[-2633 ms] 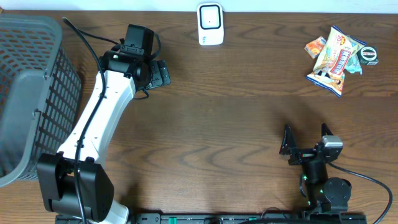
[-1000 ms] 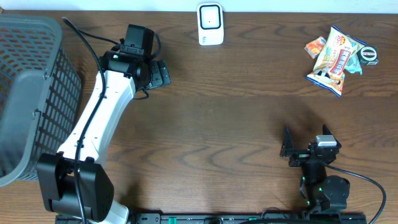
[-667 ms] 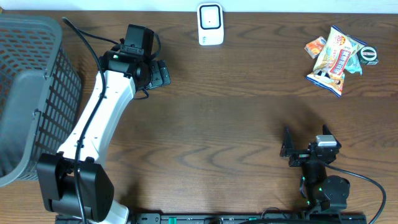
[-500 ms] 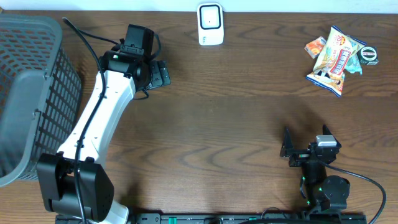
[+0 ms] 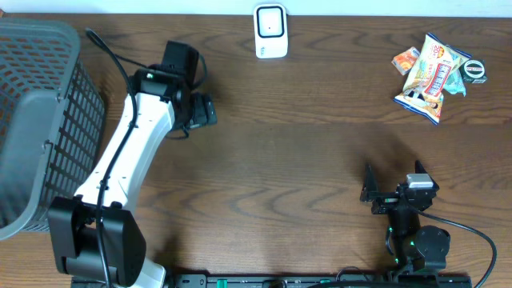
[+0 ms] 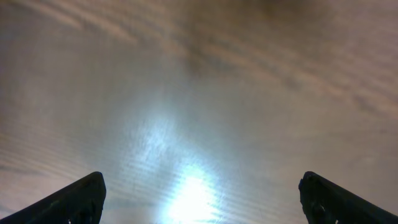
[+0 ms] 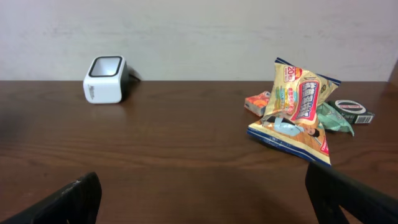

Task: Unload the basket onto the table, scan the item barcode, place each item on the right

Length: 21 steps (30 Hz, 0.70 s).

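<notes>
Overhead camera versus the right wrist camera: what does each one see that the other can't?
Only the overhead view shows the grey basket at the far left and the left gripper on its white arm. Only the right wrist view shows more than a strip of the pale wall behind the table. Both show the white scanner, the yellow snack bag with an orange packet beside it, the brown tabletop, and the open right gripper.

White left arm (image 5: pixel 132 144), black joints (image 5: pixel 160 80), black base (image 5: pixel 88 240)
</notes>
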Each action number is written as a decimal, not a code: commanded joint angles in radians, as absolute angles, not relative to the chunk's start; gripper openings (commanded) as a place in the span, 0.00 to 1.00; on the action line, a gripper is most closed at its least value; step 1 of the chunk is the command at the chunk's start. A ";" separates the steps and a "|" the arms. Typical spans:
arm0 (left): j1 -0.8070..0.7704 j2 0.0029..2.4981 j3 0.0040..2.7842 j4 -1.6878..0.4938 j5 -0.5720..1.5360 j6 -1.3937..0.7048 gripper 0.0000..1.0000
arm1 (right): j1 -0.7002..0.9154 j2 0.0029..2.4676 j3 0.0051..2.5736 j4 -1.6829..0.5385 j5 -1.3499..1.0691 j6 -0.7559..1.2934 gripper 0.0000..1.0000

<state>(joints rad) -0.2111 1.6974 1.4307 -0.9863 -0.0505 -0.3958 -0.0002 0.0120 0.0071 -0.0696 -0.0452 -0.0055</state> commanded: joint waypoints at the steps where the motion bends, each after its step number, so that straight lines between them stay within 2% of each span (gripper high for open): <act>1: -0.208 1.639 1.340 -0.978 -0.053 -0.398 0.97 | -0.005 0.005 0.006 -0.075 -0.032 -0.016 0.99; 21: -0.208 1.277 0.897 -0.691 -0.064 -0.349 0.98 | -0.005 0.005 0.006 -0.075 -0.032 -0.016 0.99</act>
